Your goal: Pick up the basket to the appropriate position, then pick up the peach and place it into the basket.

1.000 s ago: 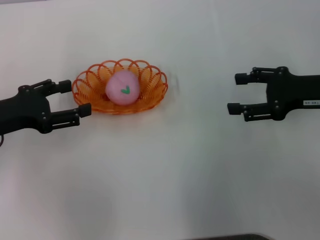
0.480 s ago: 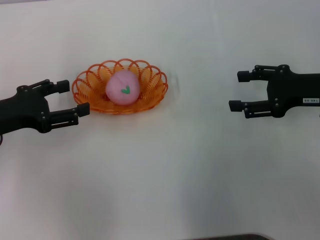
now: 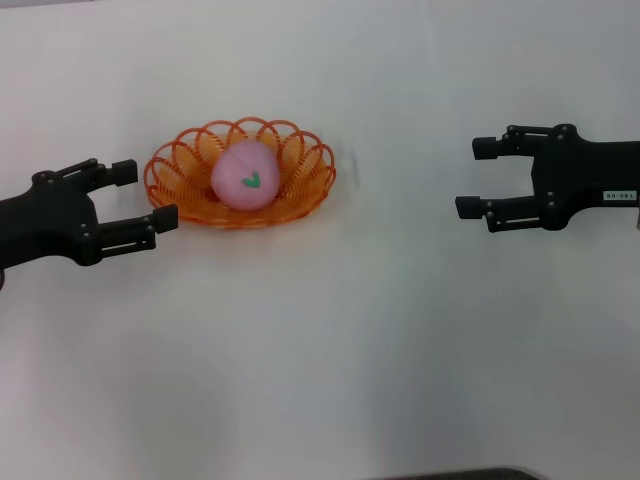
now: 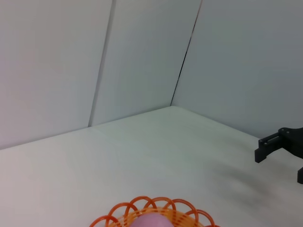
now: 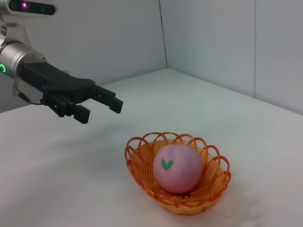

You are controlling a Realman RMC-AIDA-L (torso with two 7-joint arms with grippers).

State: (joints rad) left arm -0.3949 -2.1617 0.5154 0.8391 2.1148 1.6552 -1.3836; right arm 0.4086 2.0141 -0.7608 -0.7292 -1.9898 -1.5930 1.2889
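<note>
Right gripper (image 3: 474, 178) shifted slightly; left gripper (image 3: 148, 194) unchanged beside basket (image 3: 170, 170). Both fingers spread, empty. Peach (image 3: 245, 176) in basket. Right gripper's label unreadable.

White table (image 3: 330, 350), pale panelled walls (image 4: 142, 56)

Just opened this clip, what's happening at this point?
The peach already sits inside the orange basket on the white table. Neither gripper holds anything: the left gripper hangs open right beside the basket's rim, and the right gripper is open well off to the other side. Judging by this layout, the placing looks done.
</note>
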